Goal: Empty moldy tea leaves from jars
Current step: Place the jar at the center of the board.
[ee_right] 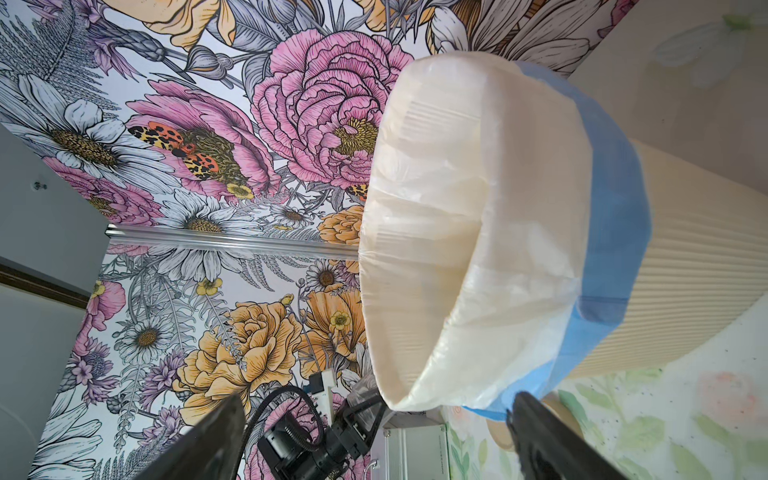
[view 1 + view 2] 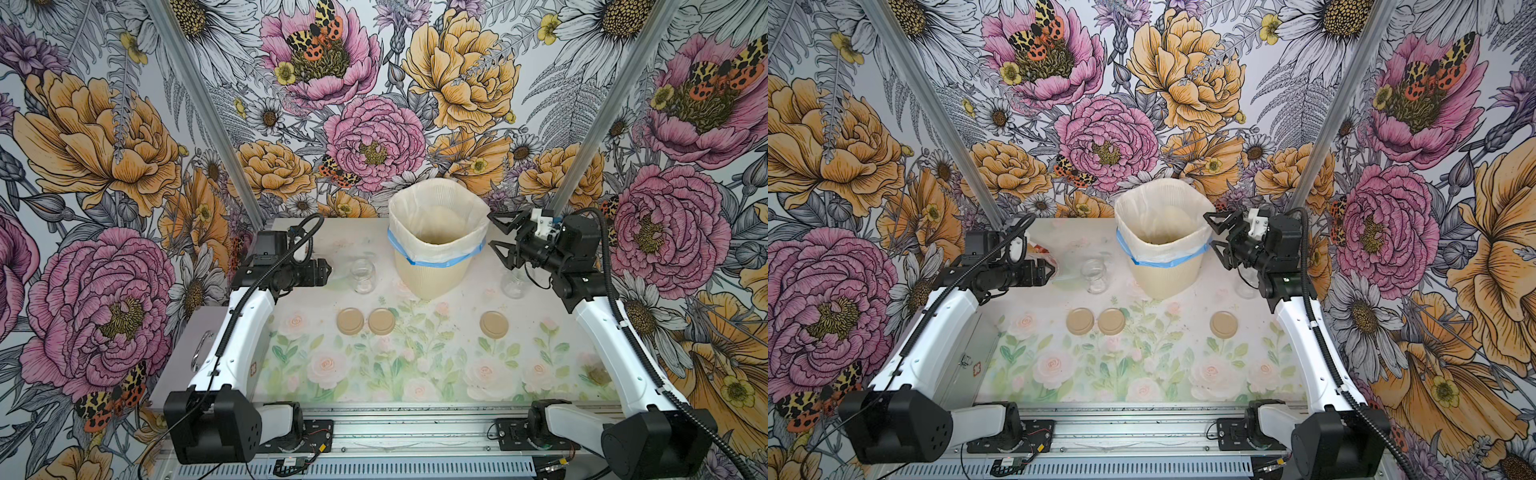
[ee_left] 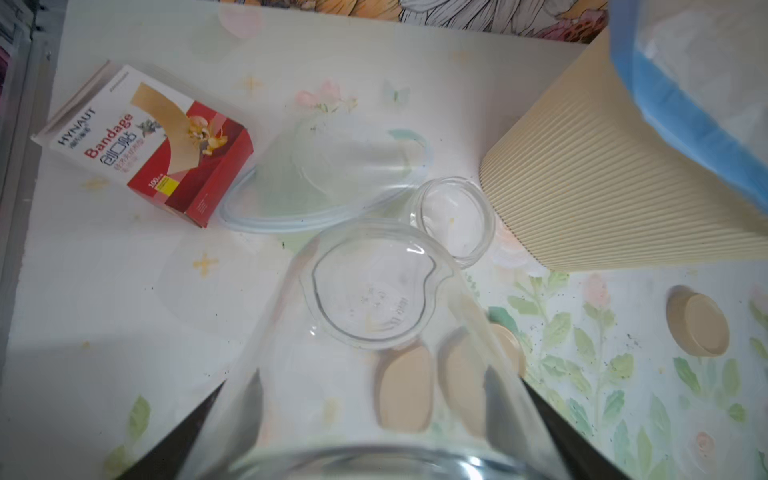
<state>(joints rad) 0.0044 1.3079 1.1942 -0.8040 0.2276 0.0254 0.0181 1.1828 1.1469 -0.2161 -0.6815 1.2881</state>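
Observation:
My left gripper [image 3: 382,415] is shut on a clear glass jar [image 3: 365,299] that looks empty, held well above the table left of the bin. In a top view that gripper [image 2: 330,270] is beside a second empty jar [image 2: 362,276], which stands upright. A third jar [image 2: 515,284] stands at the right, below my right arm. Three tan lids [image 2: 350,321] [image 2: 382,321] [image 2: 494,325] lie flat on the table. My right gripper [image 2: 496,235] is open and empty, turned sideways beside the bin's right rim. The moldy tea leaves are out of view.
The tall cream ribbed bin [image 2: 432,274] with a blue-edged bag stands at the back centre. A red bandage box [image 3: 145,141] and a clear plastic dish [image 3: 328,183] lie at the back left. A grey metal case [image 2: 195,345] sits left of the table.

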